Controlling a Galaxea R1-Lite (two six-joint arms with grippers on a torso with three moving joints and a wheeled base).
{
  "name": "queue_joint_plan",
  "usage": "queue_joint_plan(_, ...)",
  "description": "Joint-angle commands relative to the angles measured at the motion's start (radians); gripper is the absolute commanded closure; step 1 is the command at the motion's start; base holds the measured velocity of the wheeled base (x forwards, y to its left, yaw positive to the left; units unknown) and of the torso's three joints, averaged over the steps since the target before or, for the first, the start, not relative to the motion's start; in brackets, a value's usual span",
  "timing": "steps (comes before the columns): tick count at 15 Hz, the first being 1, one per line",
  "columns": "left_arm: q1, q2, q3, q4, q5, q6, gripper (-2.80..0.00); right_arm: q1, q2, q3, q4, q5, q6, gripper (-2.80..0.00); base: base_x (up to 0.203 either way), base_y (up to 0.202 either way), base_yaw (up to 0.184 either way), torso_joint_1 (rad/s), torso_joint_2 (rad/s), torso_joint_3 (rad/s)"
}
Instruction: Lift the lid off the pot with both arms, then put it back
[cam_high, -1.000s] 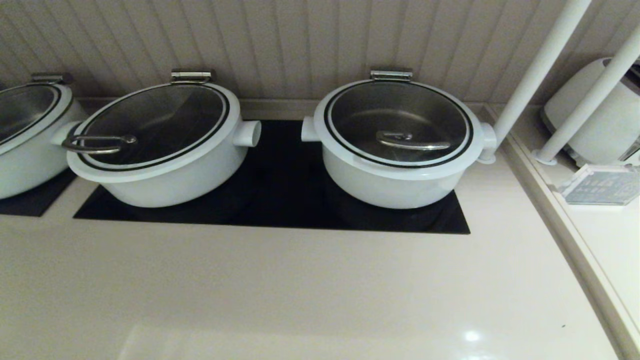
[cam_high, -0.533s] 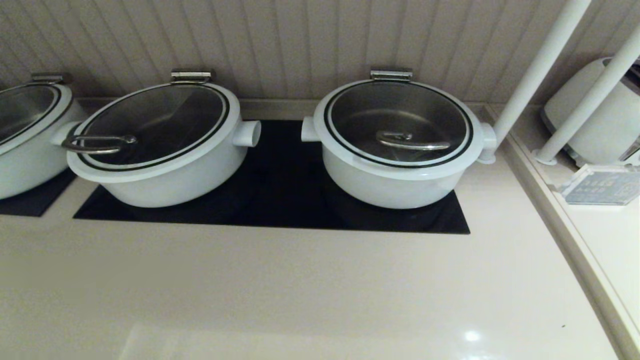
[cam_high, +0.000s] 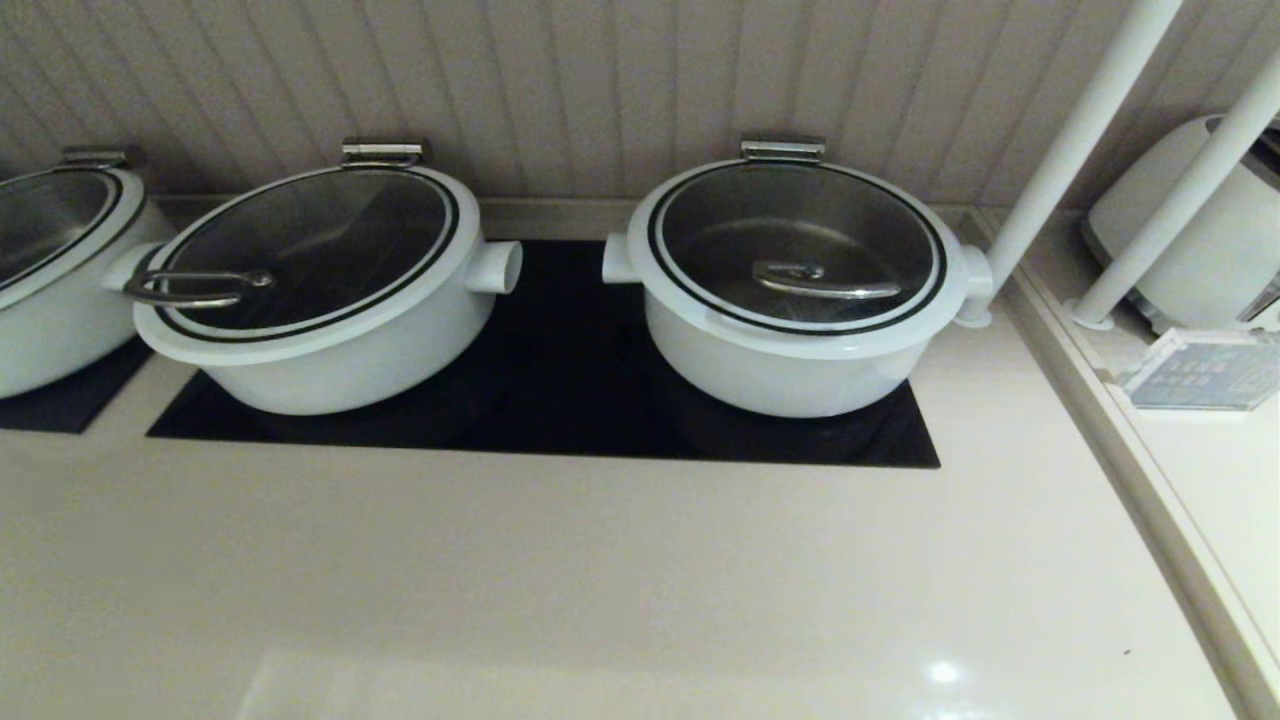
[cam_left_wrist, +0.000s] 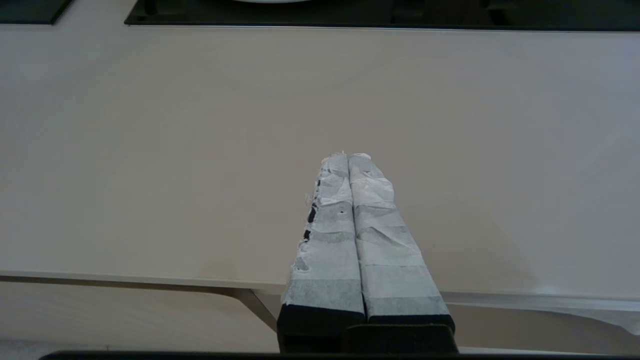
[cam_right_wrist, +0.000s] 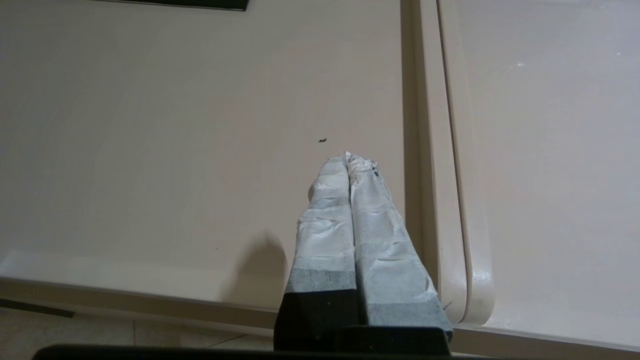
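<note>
The pot (cam_high: 790, 370) is round and white and stands on the right part of a black cooktop (cam_high: 560, 400) in the head view. Its glass lid (cam_high: 796, 246), with white rim, black ring, low steel bar handle (cam_high: 826, 281) and rear steel hinge (cam_high: 782, 149), lies closed on it. Neither arm shows in the head view. My left gripper (cam_left_wrist: 348, 156) is shut and empty over the beige counter near its front edge. My right gripper (cam_right_wrist: 347, 156) is shut and empty over the counter, beside a raised seam.
A similar white pot (cam_high: 330, 340) with a loop-handled lid (cam_high: 195, 287) stands at the left, and a third pot (cam_high: 50, 270) at the far left. One white pole stands left of the raised seam; another and a white appliance (cam_high: 1200, 230) stand on the right counter section. A small sign (cam_high: 1195, 370) lies there.
</note>
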Motion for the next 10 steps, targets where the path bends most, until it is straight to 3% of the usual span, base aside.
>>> queue_joint_plan(1, 0.001, 0.001, 0.0, -0.001, 0.0, 0.0, 0.0, 0.0, 0.002, 0.0, 0.001, 0.0, 0.0, 0.0, 0.0, 0.0, 0.0, 0.0, 0.0, 0.0)
queue_joint_plan(10, 0.0, 0.001, 0.0, -0.001, 0.0, -0.002, 0.0, 0.0, 0.002, 0.0, 0.001, 0.0, 0.0, 0.0, 0.0, 0.0, 0.0, 0.0, 0.0, 0.0)
